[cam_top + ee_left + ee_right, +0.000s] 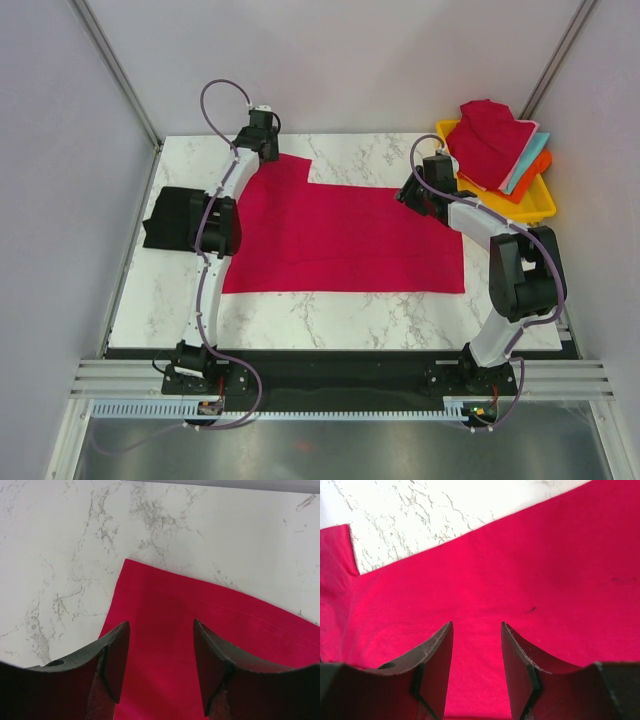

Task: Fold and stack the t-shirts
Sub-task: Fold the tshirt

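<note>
Folding barely begun: red shirt (pixel 340 240) flat, black shirt (pixel 170 215) looks done, pile (pixel 490 140) in tray (pixel 546 207); L gripper (pixel 160 626), R gripper (pixel 477 625) fingers apart, empty.

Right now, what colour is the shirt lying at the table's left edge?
Black; the shirt shows best in the top external view.

We find bare table (pixel 330 320) along the near edge, and a narrower strip along the far edge. The crimson t-shirt (pixel 340 240) lies flat and low across the middle. A black t-shirt (pixel 168 218) blocks the left edge, and the yellow tray (pixel 540 207), piled high with shirts (pixel 490 140), fills the far right corner.
</note>
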